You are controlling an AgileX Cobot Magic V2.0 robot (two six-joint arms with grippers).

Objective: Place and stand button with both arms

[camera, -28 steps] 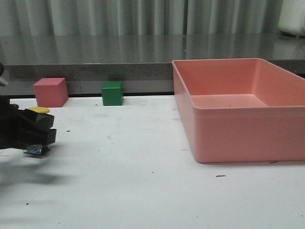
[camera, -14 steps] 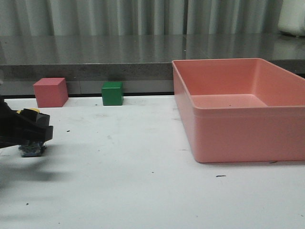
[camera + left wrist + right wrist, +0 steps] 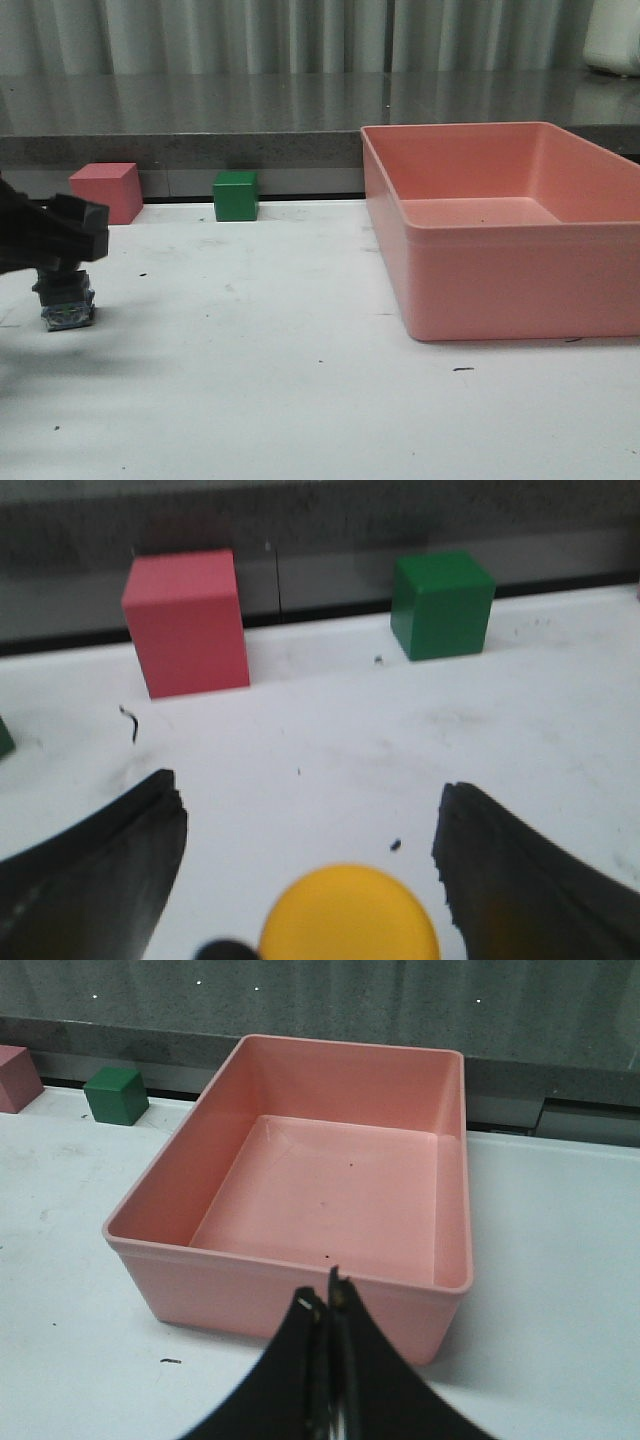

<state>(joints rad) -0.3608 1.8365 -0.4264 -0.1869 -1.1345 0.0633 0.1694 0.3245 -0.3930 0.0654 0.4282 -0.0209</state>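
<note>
The button (image 3: 67,304) stands on the white table at the far left; its black body and blue-green base show in the front view, and the fingers hide its cap there. My left gripper (image 3: 80,232) hovers just over it. In the left wrist view that gripper (image 3: 310,785) is open wide, and the button's yellow cap (image 3: 350,917) sits between the spread fingers, touching neither. My right gripper (image 3: 325,1298) is shut with nothing in it, near the front wall of the pink bin; it does not appear in the front view.
A pink cube (image 3: 105,192) and a green cube (image 3: 236,195) sit at the table's back edge, beyond the button. A large pink bin (image 3: 500,280) fills the right side. A grey ledge runs behind the table.
The left gripper carried the button a little left and set it on the table, then opened and rose slightly. The button stays standing.
</note>
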